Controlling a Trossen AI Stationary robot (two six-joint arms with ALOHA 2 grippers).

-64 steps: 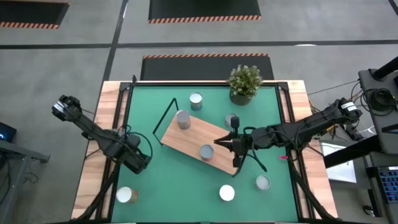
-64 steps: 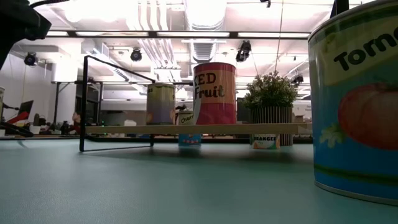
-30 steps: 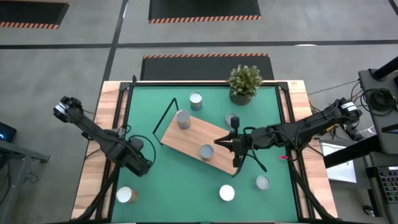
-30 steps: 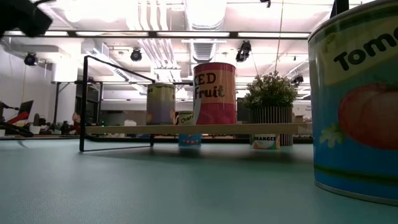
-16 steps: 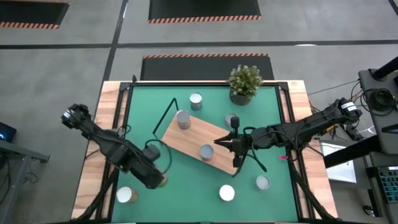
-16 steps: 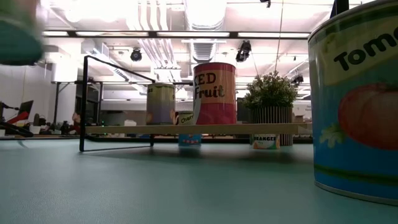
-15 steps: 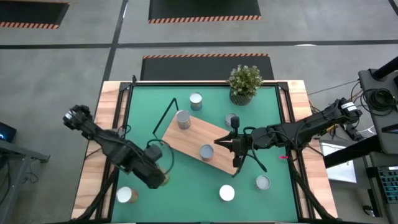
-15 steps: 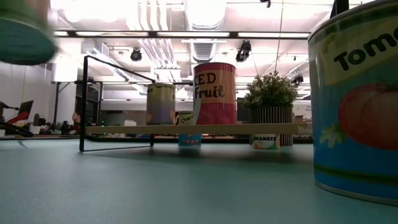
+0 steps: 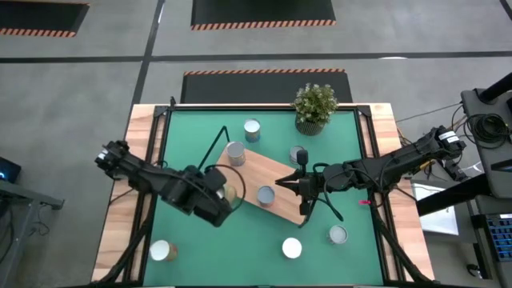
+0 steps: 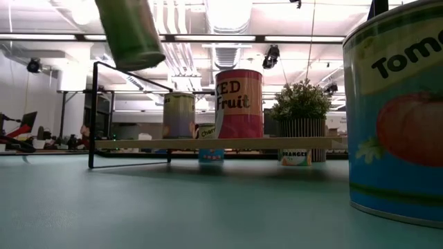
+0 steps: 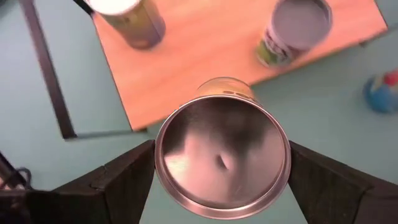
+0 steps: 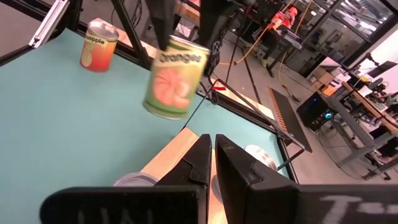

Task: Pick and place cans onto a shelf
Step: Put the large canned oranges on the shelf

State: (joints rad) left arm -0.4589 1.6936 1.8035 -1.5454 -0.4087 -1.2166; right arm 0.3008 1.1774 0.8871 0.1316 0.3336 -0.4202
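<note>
Over the shelf [image 9: 258, 184], the left half between the far-left can [image 9: 235, 153] and the middle can [image 9: 266, 194] lies bare, room enough to come down there. The left gripper [image 9: 226, 194] hangs over the shelf's left near edge with a can [image 9: 233, 192] clamped between its jaws, raised above the board. The black wire frame loop [image 9: 210, 154] stands up at the left end, barring a low pass from that side. At the right end the right gripper [image 9: 282, 182], closed, blocks the way. Near part of the table [image 9: 240, 240]: open green mat, with two cans [image 9: 292, 248] [image 9: 338, 234] at right, one [image 9: 162, 250] at left.
</note>
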